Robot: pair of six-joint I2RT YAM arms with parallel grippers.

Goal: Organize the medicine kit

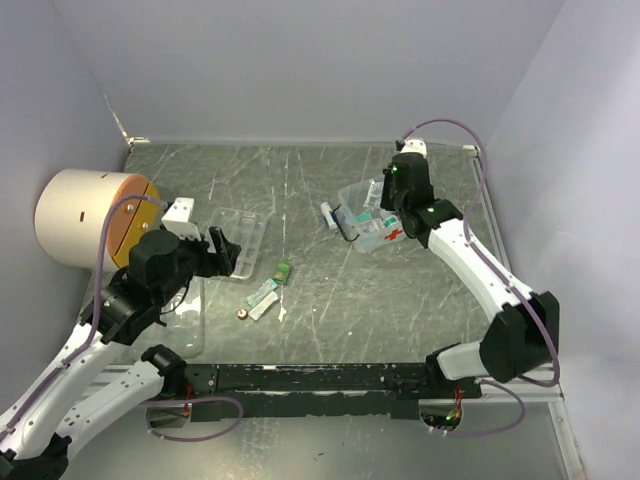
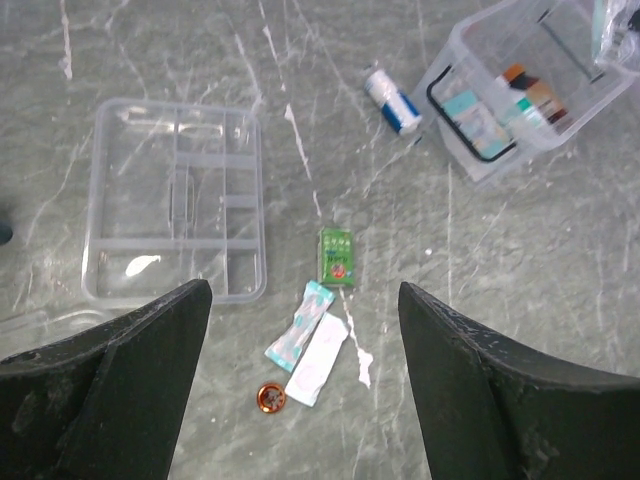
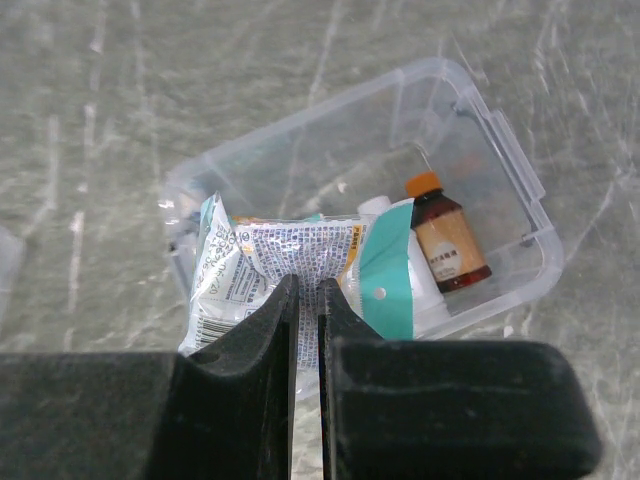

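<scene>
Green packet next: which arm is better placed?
Left. The left end effector is open, hovering over the tray beside the green packet. The right end effector is shut on a white packet over the case, well away.

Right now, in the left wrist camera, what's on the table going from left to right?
In order: clear divided tray → small copper-coloured disc → green packet → blue-and-white tube → clear case with items inside. The two pale sachets overlap the disc and the packet, so they are left out.
</scene>
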